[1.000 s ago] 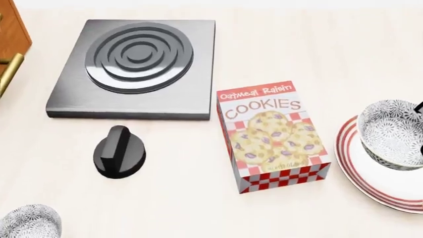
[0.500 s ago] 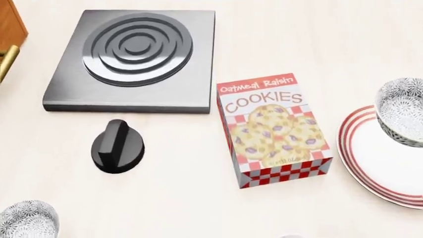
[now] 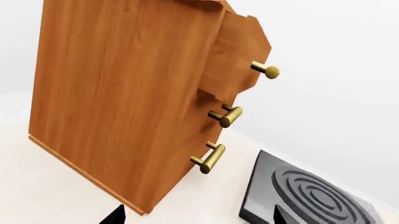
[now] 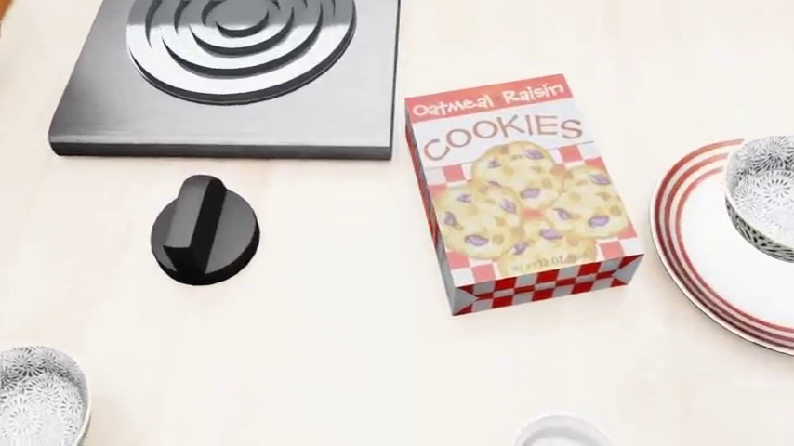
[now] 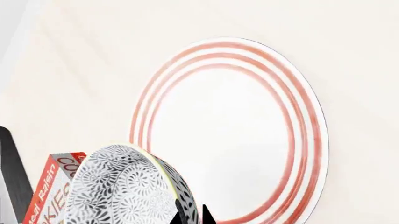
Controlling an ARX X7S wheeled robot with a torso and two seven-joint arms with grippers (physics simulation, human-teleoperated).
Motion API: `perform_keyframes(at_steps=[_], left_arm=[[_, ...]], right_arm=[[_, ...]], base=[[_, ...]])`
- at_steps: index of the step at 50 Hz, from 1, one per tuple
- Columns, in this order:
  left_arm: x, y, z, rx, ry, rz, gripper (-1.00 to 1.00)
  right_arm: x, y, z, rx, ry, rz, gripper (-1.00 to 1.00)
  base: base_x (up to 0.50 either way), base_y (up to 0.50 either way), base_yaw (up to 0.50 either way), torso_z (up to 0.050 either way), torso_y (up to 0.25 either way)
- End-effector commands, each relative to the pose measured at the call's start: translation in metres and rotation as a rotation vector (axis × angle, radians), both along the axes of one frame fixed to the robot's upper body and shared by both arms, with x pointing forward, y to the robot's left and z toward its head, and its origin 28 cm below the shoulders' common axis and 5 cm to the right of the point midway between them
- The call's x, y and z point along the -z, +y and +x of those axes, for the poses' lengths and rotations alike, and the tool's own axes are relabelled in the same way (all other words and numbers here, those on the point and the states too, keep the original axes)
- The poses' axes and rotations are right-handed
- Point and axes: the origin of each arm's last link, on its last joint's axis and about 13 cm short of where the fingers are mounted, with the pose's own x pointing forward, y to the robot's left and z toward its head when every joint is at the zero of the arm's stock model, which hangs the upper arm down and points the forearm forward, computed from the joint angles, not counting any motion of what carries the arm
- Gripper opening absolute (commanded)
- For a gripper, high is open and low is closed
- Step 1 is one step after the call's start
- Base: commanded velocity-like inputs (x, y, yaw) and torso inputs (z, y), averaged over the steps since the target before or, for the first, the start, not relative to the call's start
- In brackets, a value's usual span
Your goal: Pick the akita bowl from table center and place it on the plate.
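The akita bowl [image 5: 118, 186], speckled black and white, is tilted, and my right gripper [image 5: 191, 217] is shut on its wall, one fingertip inside and one outside. Beyond it lies the white plate [image 5: 237, 130] with red rings. In the head view the bowl [image 4: 763, 190] sits over the plate [image 4: 713, 269] at the right edge, and neither gripper shows there. My left gripper [image 3: 198, 217] is open over bare tabletop, beside the cabinet.
A cookies box [image 4: 522, 190] stands left of the plate. A black knob [image 4: 205, 232] and a grey stove plate [image 4: 236, 74] lie further left. A second speckled bowl [image 4: 37, 395] and a white cup [image 4: 561, 435] sit at the near edge. A wooden drawer cabinet [image 3: 124, 93] faces the left wrist.
The head view has tilted down, so everything slid up the picture and the white cup came into view. The bowl stays over the plate, and the right finger has left the view.
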Motion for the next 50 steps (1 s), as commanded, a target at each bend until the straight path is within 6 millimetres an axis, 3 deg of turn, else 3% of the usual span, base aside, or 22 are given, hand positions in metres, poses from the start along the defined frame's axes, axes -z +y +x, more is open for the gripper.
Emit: perform_keyframes(at_steps=[1, 13, 30, 50], left_arm=[[0.0, -0.001, 0.001, -0.005, -0.006, 0.016, 1.0], [0.0, -0.001, 0.0, 0.012, 0.002, 0.004, 1.0], [-0.002, 0.002, -0.004, 0.014, -0.004, -0.008, 1.0], [-0.003, 0.002, -0.009, 0.025, -0.013, -0.009, 1.0]], right_arm=[[-0.004, -0.002, 0.001, -0.001, -0.031, 0.012, -1.0], [-0.004, -0.003, 0.009, 0.002, -0.037, 0.022, -1.0], [0.024, -0.013, 0.036, 0.042, -0.008, 0.086, -1.0], [0.021, -0.015, 0.044, 0.072, -0.037, 0.11, -1.0]], base=[[0.0, 0.0, 0.0, 0.004, -0.25], [0.0, 0.0, 0.0, 0.001, -0.031], [0.0, 0.0, 0.0, 0.0, 0.0], [0.0, 0.0, 0.0, 0.0, 0.0]])
